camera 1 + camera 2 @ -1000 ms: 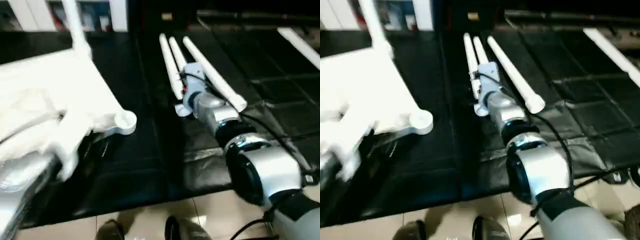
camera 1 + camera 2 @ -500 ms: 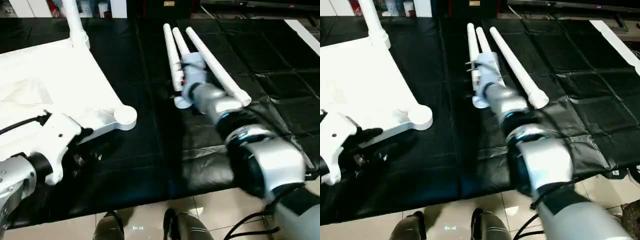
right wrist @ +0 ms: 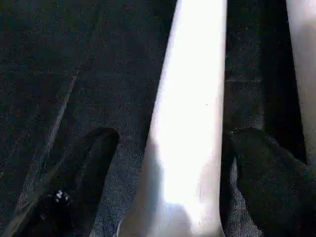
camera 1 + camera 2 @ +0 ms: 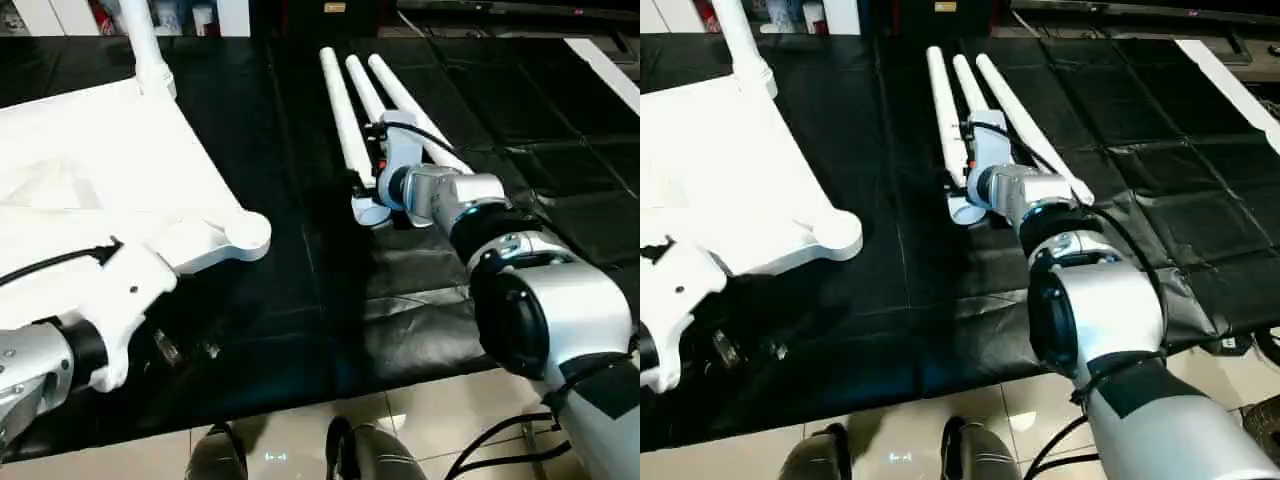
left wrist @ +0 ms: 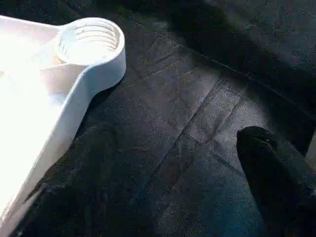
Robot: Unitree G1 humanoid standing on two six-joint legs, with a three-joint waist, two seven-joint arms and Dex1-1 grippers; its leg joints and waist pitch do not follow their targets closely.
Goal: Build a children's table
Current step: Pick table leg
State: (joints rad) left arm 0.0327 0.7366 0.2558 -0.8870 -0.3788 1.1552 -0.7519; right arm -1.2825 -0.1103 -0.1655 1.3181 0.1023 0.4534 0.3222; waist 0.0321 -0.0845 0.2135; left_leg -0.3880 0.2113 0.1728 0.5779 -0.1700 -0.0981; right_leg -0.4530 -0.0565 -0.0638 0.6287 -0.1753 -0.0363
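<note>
The white table top [image 4: 110, 180] lies underside up on the left of the black mat, its near corner socket [image 4: 245, 232] empty. One leg [image 4: 145, 45] stands upright in the far corner. Three more white legs lie side by side on the mat. My right gripper [image 3: 173, 143] is open and straddles the leftmost leg [image 4: 340, 110] near its wide end [image 4: 370, 211], one black finger [image 3: 96, 148] on each side of it. My left gripper [image 5: 158, 168] hovers open and holds nothing, low over the mat just in front of the empty corner socket [image 5: 89, 39].
The other two loose legs [image 4: 365, 88] [image 4: 410, 95] lie just right of the one I straddle. A white plank [image 4: 605, 65] lies at the far right. The mat's front edge meets a tiled floor [image 4: 400, 420]; a cabinet [image 4: 60, 15] stands behind.
My right gripper has come down slightly over the leftmost leg near its wide end. My left gripper has opened wider over the mat beside the corner socket.
</note>
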